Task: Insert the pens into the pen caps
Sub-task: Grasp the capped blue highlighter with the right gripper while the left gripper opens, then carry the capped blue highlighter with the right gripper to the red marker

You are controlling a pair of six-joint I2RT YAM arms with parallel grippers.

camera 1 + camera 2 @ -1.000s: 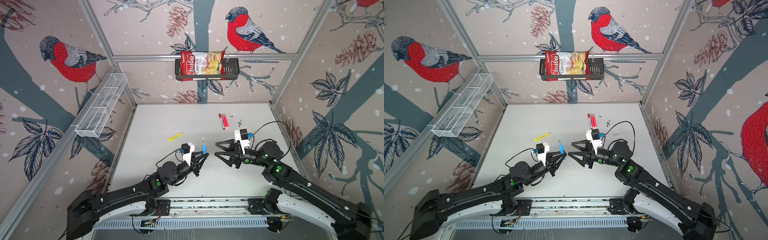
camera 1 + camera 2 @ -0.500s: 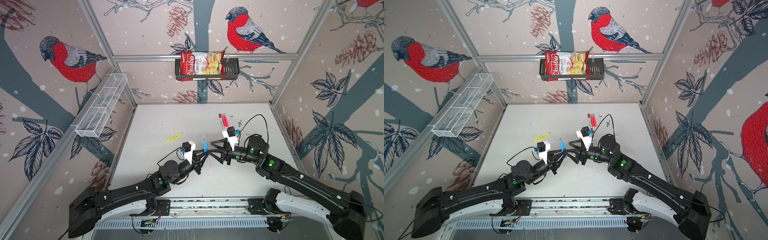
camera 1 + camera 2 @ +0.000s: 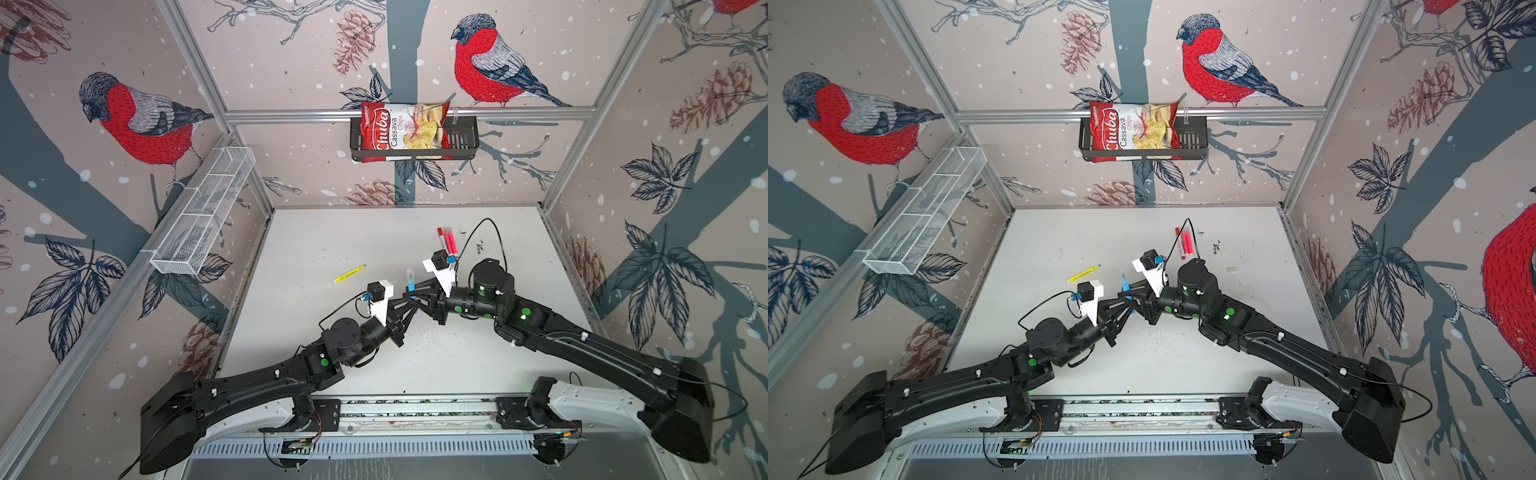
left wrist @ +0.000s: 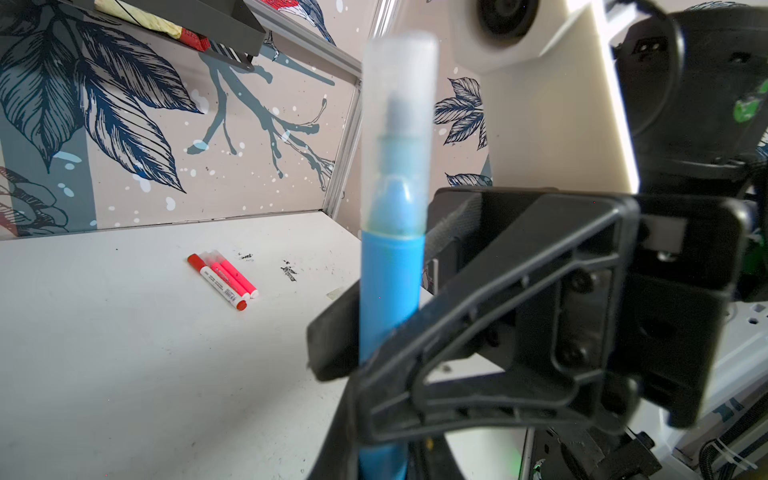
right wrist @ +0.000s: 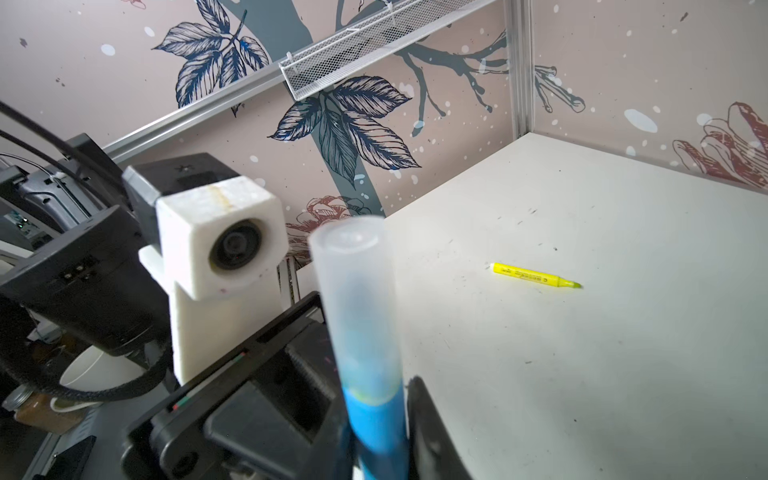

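A blue pen [image 3: 411, 286] stands upright above the table's middle with a translucent pen cap [image 3: 410, 274] over its tip. My left gripper [image 3: 408, 302] is shut on the pen's lower end. My right gripper [image 3: 412, 293] is shut on the blue body just under the cap. In the wrist views the blue pen [image 4: 390, 316] [image 5: 379, 428] and its cap [image 4: 400, 124] [image 5: 356, 307] fill the middle. A yellow pen [image 3: 349, 274] [image 5: 535, 275] lies uncapped at the left. Three capped red and pink pens [image 3: 446, 241] [image 4: 222, 280] lie together at the back.
A chips bag [image 3: 401, 131] sits in a black basket on the back wall. A white mesh shelf [image 3: 205, 216] hangs on the left wall. The white table [image 3: 332, 232] is walled on three sides, and a metal rail [image 3: 415, 413] runs along its front.
My right gripper has swung left to the blue pen and shut on it. The left gripper has kept its grip, shifting only slightly.
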